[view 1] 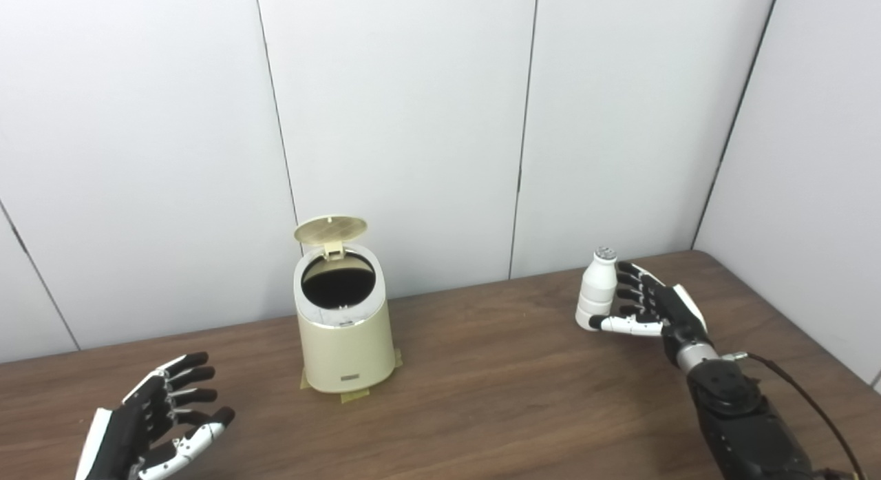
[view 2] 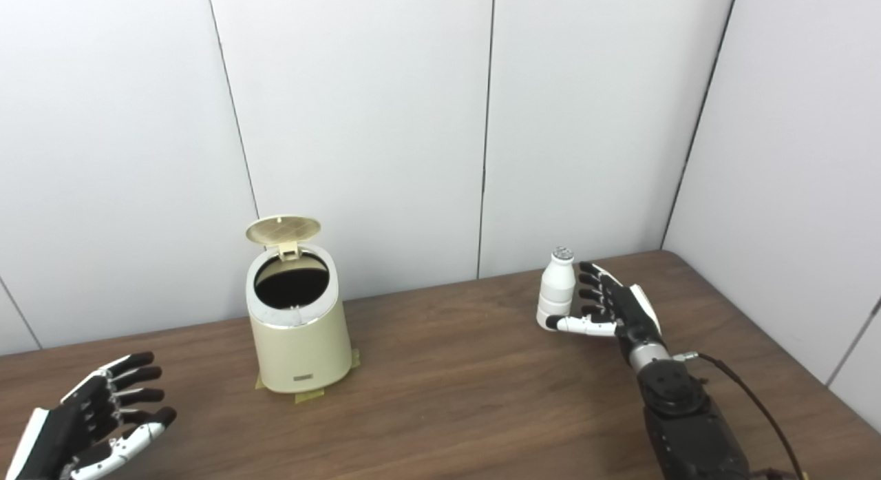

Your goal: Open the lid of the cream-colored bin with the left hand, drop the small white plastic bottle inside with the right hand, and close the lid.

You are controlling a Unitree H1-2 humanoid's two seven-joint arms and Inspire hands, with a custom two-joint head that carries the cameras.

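Left hand (view 1: 155, 425) waits, fingers spread, empty; lid (view 1: 330, 230) stands open. Right hand (view 1: 650, 308), fingers apart, cups the white bottle (view 1: 596, 287); closing and lifting comes next.

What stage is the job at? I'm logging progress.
Done: the bin has its lid standing open. In hand: the right hand is at the upright bottle, fingers apart, not yet gripping. The left hand waits open. Left: grasp, drop the bottle inside, close the lid.
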